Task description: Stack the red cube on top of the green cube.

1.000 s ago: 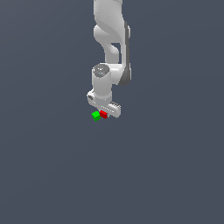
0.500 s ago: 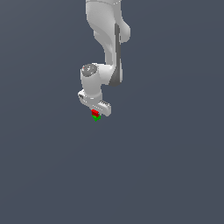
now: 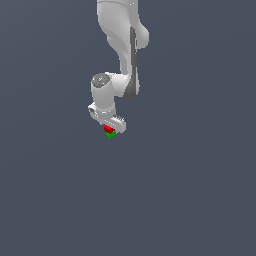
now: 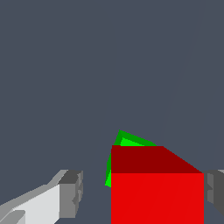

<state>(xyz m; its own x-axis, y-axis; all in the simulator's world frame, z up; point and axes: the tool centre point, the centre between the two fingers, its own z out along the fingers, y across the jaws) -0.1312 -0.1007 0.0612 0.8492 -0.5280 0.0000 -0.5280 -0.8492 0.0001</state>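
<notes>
In the exterior view the red cube (image 3: 107, 129) sits on top of the green cube (image 3: 110, 134), directly under the white gripper (image 3: 109, 128). The wrist view shows the red cube (image 4: 157, 192) large between the fingers, with the green cube (image 4: 127, 141) peeking out from beneath its far edge, turned slightly relative to it. The gripper (image 4: 140, 194) is open: one grey finger pad (image 4: 72, 192) stands clearly apart from the red cube, while the other pad (image 4: 215, 192) is close to its opposite side. Most of the green cube is hidden by the red one.
A plain dark grey floor (image 3: 190, 190) surrounds the cubes on all sides. The white arm (image 3: 122, 45) rises above the gripper. No other objects show.
The arm swung toward the exterior view's left and turned. The red cube, earlier beside the green cube, is now on top of it.
</notes>
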